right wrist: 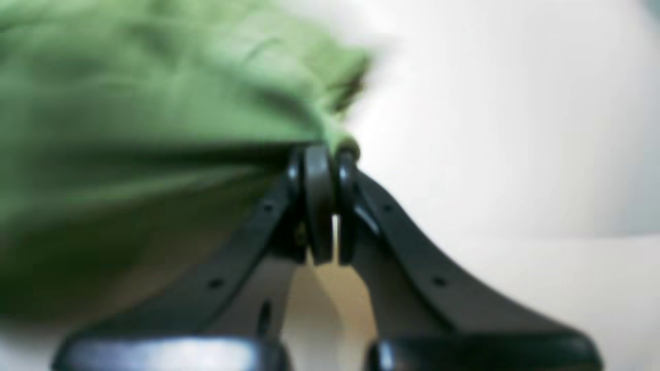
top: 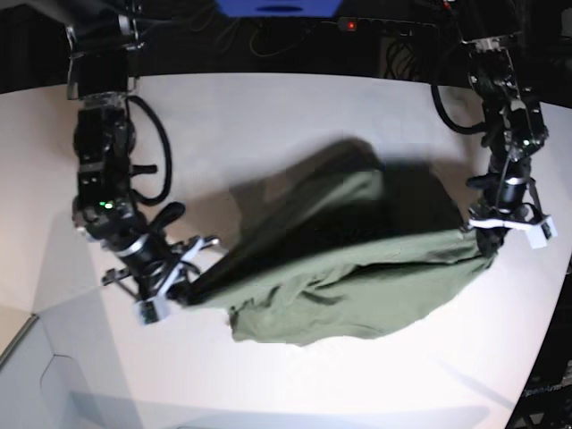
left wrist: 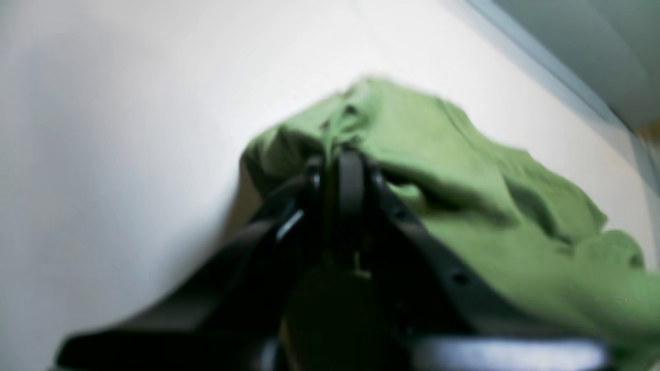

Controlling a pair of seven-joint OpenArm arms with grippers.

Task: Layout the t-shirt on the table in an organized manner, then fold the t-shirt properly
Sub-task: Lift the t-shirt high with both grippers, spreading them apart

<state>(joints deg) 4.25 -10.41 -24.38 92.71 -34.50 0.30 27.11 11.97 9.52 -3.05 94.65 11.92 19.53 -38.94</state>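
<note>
Olive t-shirt (top: 357, 268) stretched above white table (top: 268, 116); left pincer (top: 478, 234) and right pincer (top: 183, 290) each clamped on opposite edges.

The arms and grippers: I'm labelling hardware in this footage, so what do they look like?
Both arms are black and segmented, with black cables looping beside them. The left gripper carries white trim and a white block at the wrist; the right gripper has silver-white fittings. Up close, the fingers are black curved struts with small round holes, ending in rounded black pads. A small green light glows on each arm.
</note>
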